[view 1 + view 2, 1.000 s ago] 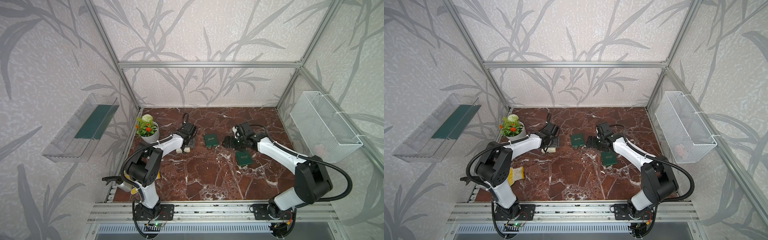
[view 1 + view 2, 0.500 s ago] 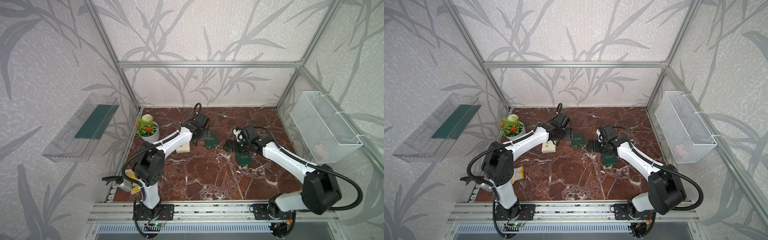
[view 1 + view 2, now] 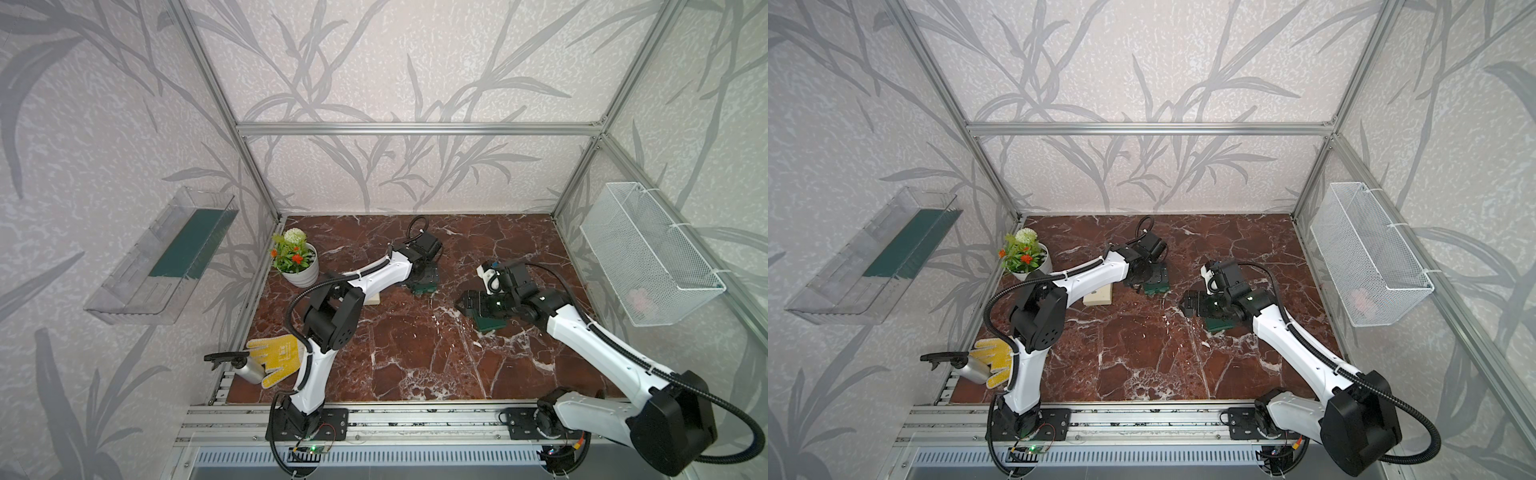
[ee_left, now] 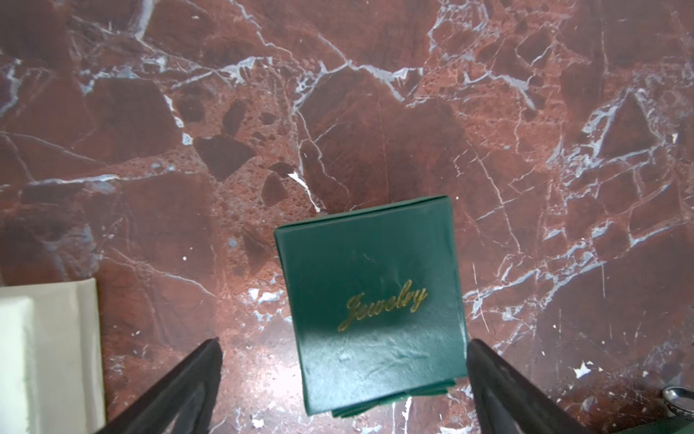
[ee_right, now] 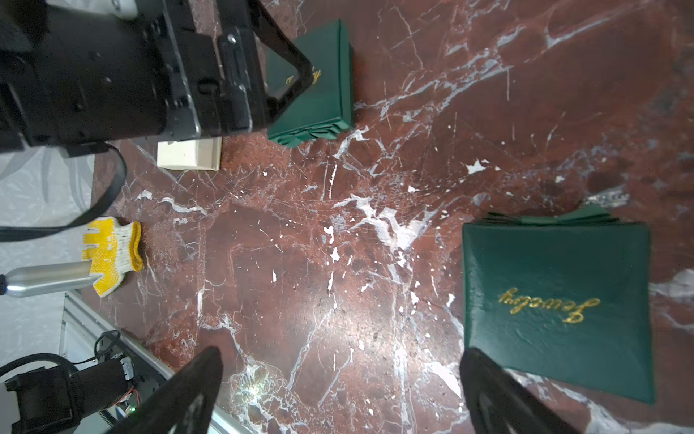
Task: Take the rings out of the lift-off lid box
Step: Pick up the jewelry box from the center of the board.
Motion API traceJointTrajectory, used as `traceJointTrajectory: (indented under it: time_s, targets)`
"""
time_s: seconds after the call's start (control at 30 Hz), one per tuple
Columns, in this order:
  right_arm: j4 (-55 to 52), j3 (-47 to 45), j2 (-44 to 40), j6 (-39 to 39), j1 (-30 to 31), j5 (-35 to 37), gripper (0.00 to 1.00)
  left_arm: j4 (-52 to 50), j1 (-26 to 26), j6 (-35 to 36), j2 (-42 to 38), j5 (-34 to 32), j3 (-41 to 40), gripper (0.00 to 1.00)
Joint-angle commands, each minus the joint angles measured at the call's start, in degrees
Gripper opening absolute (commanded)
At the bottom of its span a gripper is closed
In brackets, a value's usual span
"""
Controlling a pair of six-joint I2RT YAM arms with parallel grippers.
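Note:
Two green boxes with gold "Jewelry" script lie on the marble. One box (image 3: pixel 424 286) (image 4: pixel 375 300) sits under my left gripper (image 3: pixel 426 277) (image 4: pixel 344 342), which is open and straddles it without touching. The other box (image 3: pixel 490 323) (image 5: pixel 555 312) lies beside one finger of my right gripper (image 3: pixel 469 303) (image 5: pixel 341 351), which is open over bare marble. Which of them has the lift-off lid I cannot tell. A small silvery ring (image 4: pixel 678 400), cut off by the frame edge, shows in the left wrist view.
A cream box (image 3: pixel 372 297) (image 5: pixel 189 153) lies by the left arm. A flower pot (image 3: pixel 301 270) stands at the back left. A yellow glove (image 3: pixel 277 353) and a silver bottle (image 3: pixel 249 370) lie front left. A wire basket (image 3: pixel 648 257) and a clear shelf (image 3: pixel 166 257) hang on the side walls.
My left gripper has swung right from the cream box to above a green box, and its jaws have widened. My right gripper has drawn back a little toward the front.

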Motion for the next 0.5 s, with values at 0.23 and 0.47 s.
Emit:
traceJointTrajectory:
  time_s: [0.23,0.47]
  targets:
    - [-2.2,-4.3,-3.6,0.5,-0.7,1.3,0.99,-0.3,-0.8,-1.1,3.9,1.9,5.6,0.99]
    - [-2.0,-6.4,-6.6,1.6,-0.8,1.8,0.98,-0.3,-0.9,-1.0,6.0,-1.0,5.8,0.97]
